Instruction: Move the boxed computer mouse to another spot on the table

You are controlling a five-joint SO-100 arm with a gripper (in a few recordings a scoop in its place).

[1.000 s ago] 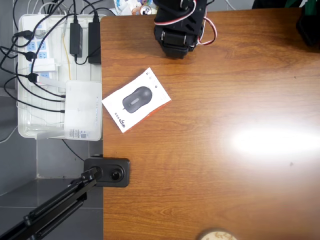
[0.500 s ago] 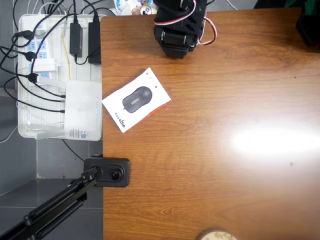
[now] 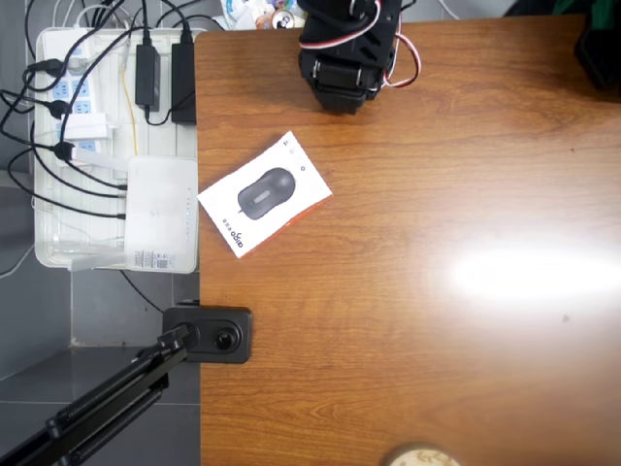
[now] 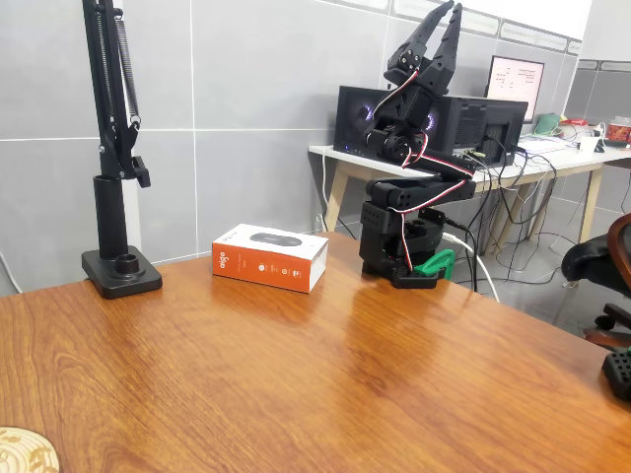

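tool (image 4: 443, 14) raised, slightly open — boxed mouse (image 3: 264, 194) on table (image 3: 437, 272)

Overhead view looks straight down on the surface (image 3: 408, 291); fixed view looks low across it; both share the box (image 3: 264, 194) and arm (image 4: 409, 197).

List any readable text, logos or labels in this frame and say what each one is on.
Nothing reads with certainty.
Boxed computer mouse: a short white logo on the orange side, too blurred to spell out; small grey print on the white top in the overhead view, too small to read.
White box in the tray: a label near its lower end, too small to read.
Monitor behind the arm: lines of text, unreadable.
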